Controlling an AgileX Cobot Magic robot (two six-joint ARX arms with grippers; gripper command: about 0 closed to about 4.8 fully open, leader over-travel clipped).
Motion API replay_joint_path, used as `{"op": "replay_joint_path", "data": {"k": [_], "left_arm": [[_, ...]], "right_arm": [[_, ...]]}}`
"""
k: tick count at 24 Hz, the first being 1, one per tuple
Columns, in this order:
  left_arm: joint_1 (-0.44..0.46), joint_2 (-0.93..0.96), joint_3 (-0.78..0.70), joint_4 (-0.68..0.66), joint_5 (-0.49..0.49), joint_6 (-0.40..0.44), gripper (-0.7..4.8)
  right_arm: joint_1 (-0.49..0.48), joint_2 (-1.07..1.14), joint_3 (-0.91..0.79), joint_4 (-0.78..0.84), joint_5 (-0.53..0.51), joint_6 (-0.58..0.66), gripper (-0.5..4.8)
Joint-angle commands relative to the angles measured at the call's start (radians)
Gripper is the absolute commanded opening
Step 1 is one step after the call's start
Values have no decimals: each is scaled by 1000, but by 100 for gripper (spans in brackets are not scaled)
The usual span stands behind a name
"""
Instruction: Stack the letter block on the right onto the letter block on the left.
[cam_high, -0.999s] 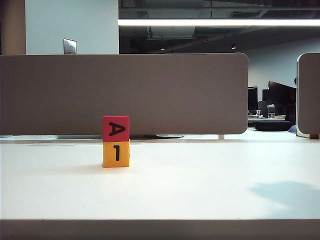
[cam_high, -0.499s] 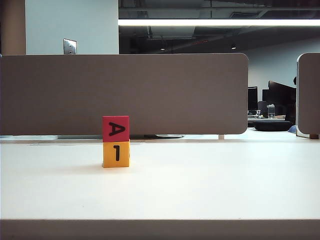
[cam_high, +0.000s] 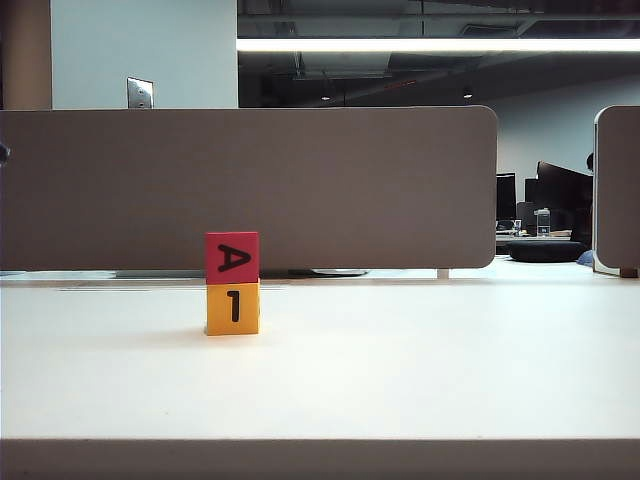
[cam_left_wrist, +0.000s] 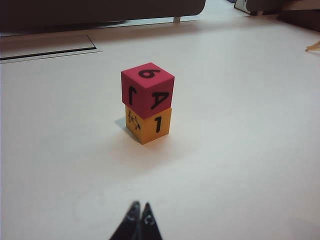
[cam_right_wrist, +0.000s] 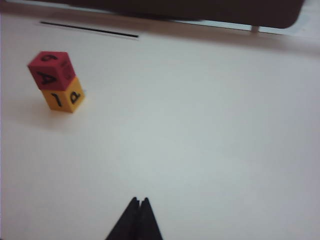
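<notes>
Exterior view: the red foam cube marked A (cam_high: 232, 257) is seen stacked squarely on the yellow foam cube marked 1 (cam_high: 232, 308), left of centre on the white desk (cam_high: 420, 360). Left wrist view: the left end effector (cam_left_wrist: 139, 212) is pinched closed, empty, well short of the stack. Right wrist view: the right end effector (cam_right_wrist: 139, 203) is likewise closed, empty, far off.

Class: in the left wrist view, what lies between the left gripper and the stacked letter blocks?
Only bare table, between the left gripper and the red block on the yellow block.
</notes>
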Motion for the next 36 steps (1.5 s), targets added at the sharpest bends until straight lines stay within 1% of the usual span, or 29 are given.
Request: {"op": "replay_joint_path", "data": {"k": [1, 2, 3, 6, 7, 11, 14, 18, 19, 21, 22, 23, 28, 31, 34, 36], "left_arm": [[-1, -11, -43, 24, 6, 12, -5], [-1, -16, -77, 37, 8, 12, -5], [-1, -16, -94, 53, 8, 12, -5], [-1, -16, -150, 123, 7, 11, -5], [-1, -17, -167, 145, 5, 8, -5], [0, -18, -174, 141, 5, 2, -5], [1, -21, -174, 140, 5, 24, -5], [1, -23, -174, 141, 4, 29, -5], [1, -23, -174, 143, 4, 42, -5], [1, -23, -174, 148, 1, 55, -5], [1, -23, -174, 162, 0, 57, -5], [1, -23, -174, 168, 1, 56, -5], [1, -23, -174, 224, -7, 57, -5], [1, -23, -174, 306, -74, 44, -5], [1, -23, -173, 338, -168, 40, -5], [1, -23, -174, 332, -203, 39, -5]], "right_arm": [[0, -77, -91, 160, -16, 3, -1], [0, -121, -148, 217, -17, 3, -1], [0, -150, -180, 238, -25, 1, -1], [0, -219, -256, 259, -60, -3, -1], [2, -212, -271, 264, -74, -2, -1], [0, -211, -306, 264, -146, 0, -1], [0, -212, -320, 264, -179, -18, -1], [-1, -212, -352, 284, -188, -56, -1], [-1, -212, -364, 296, -188, -58, -1], [-1, -212, -397, 338, -188, -61, -1], [-2, -212, -435, 393, -188, -60, -1], [-2, -212, -449, 414, -188, -60, -1], [-2, -213, -452, 414, -180, -61, -1], [-2, -213, -452, 414, -182, -60, -1], [-2, -213, -452, 414, -182, -60, -1], [-2, -213, -452, 414, -182, -60, -1]]}}
